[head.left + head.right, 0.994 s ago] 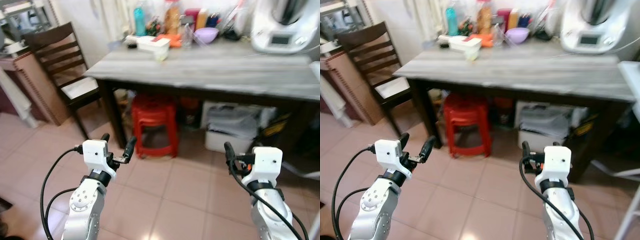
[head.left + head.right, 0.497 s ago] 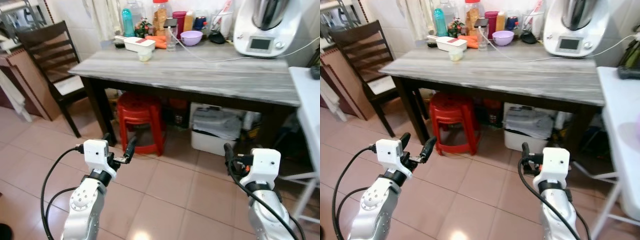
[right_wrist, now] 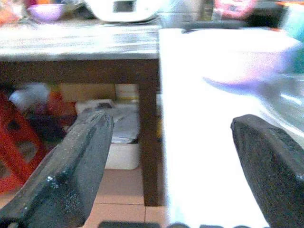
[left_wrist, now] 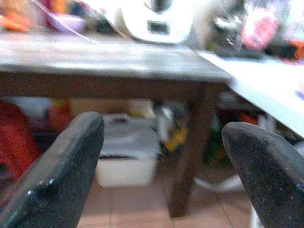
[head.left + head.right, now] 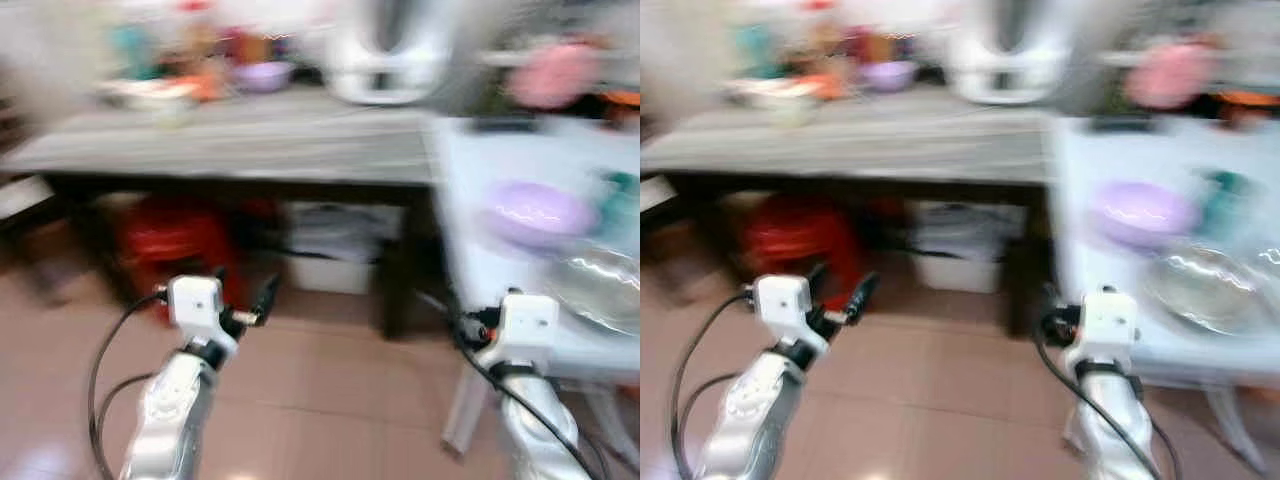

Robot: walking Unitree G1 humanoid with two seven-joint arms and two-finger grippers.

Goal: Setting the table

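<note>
The head views are blurred. A white table [image 5: 478,175] stands at the right, carrying a purple bowl [image 5: 527,212], a shiny metal dish [image 5: 598,285] and a teal cup [image 5: 620,195]. My right gripper [image 5: 462,325] hangs open and empty just above the height of that table's top, at its near left edge; in its wrist view the gripper [image 3: 171,166] faces the white tabletop [image 3: 199,123] with the purple bowl [image 3: 247,71] beyond. Held a little above table-top height over the tiled floor, my left gripper [image 5: 243,292] is open and empty too, and in its wrist view the gripper [image 4: 161,166] faces the grey wooden table [image 4: 114,57].
The grey wooden table [image 5: 250,150] runs across the back with a white kitchen appliance [image 5: 385,60], a small purple bowl [image 5: 262,75] and bottles on it. Under it are a red stool [image 5: 165,245] and a white bin [image 5: 335,245]. Tiled floor [image 5: 330,400] lies between my arms.
The camera has swung to the right, so the white table with its dishes has come into view and the chair is now only partly in it, at the left edge. Both grippers stay open and empty.
</note>
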